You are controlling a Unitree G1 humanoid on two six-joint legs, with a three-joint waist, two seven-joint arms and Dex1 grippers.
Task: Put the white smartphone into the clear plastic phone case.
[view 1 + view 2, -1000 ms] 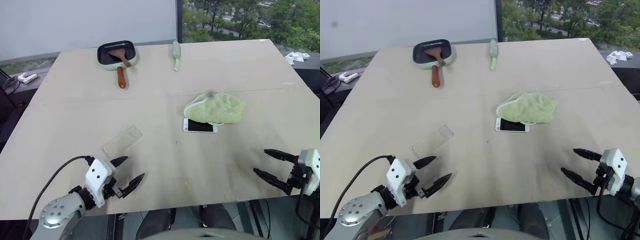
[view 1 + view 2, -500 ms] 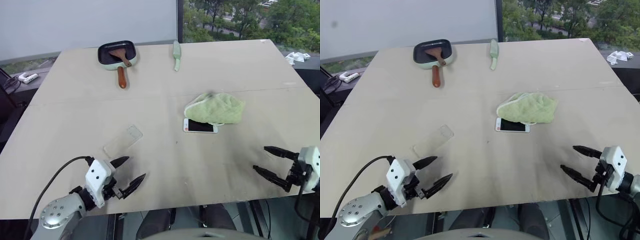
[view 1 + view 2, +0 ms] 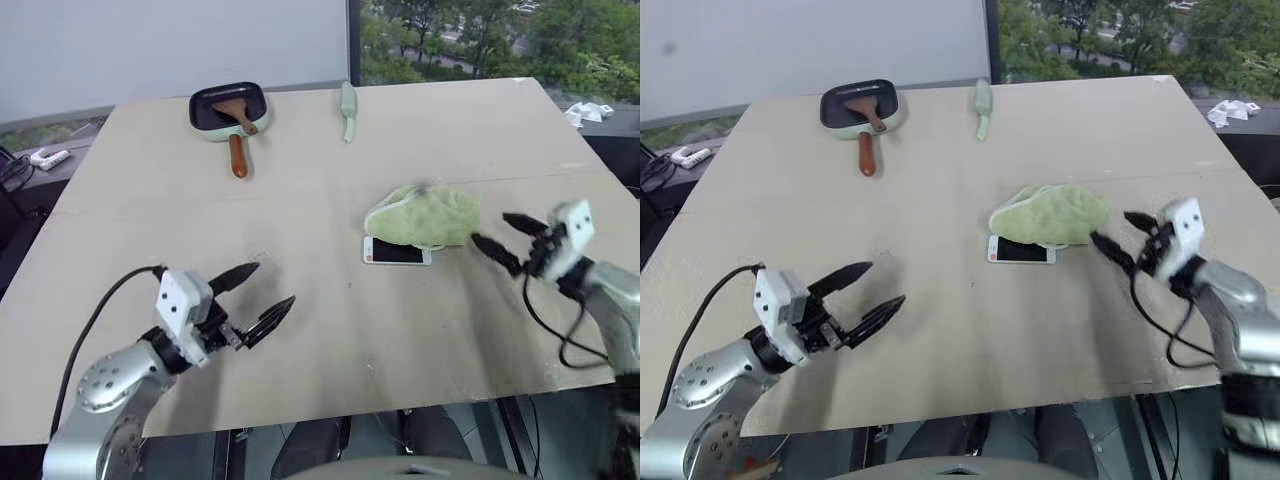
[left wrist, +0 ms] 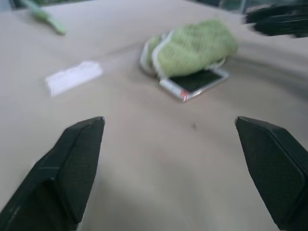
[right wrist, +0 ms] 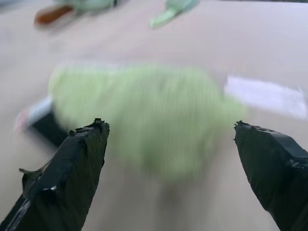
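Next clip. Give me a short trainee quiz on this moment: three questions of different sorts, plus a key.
1. True or false: the white smartphone stands upright on its edge.
2. Which claw is nearer the green cloth? A) left claw B) right claw
3. Fill in: both claws hold ___.
Key: 1 false, it lies flat on the table beside the green cloth; 2 B; 3 nothing, both are open.
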